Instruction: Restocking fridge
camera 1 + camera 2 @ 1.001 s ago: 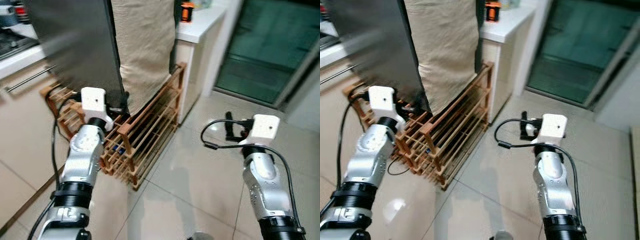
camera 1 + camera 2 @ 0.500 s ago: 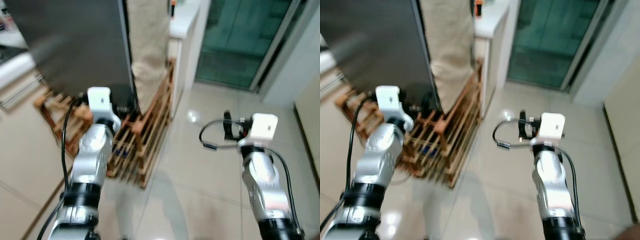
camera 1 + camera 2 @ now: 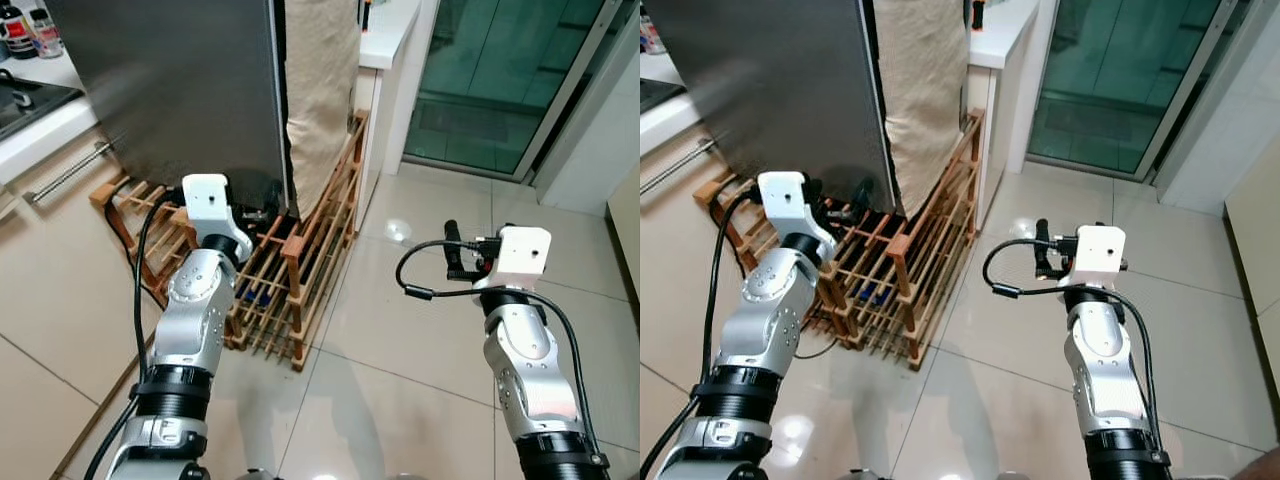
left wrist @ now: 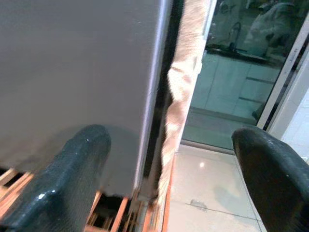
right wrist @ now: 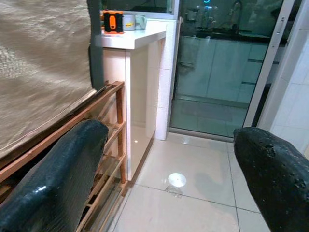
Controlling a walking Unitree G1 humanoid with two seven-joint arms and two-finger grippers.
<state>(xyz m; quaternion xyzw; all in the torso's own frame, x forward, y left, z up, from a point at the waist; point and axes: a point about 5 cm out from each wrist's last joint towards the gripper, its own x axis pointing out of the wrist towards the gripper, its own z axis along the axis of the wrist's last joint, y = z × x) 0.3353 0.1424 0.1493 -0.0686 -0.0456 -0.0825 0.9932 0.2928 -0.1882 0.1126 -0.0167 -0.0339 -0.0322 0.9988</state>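
The fridge (image 3: 180,90) is a tall grey steel slab at the upper left, standing on a wooden slatted rack (image 3: 300,260). A beige cloth (image 3: 320,90) hangs down its right side. My left gripper (image 3: 252,213) is open at the fridge's lower right corner, just above the rack; in the left wrist view its fingers (image 4: 72,183) frame the steel edge and the cloth (image 4: 181,87). My right gripper (image 3: 452,252) is open and empty, held over the tiled floor to the right of the rack.
A white counter (image 3: 385,40) with an orange object (image 5: 112,21) stands behind the rack. A glass sliding door (image 3: 500,80) is at the far right. A cabinet with a bar handle (image 3: 65,170) and bottles (image 3: 15,25) lies to the left. Glossy tiles (image 3: 400,380) spread ahead.
The whole picture has shifted and sharpened, so the camera moved. Both arms keep much the same pose, the left gripper staying by the fridge's lower corner.
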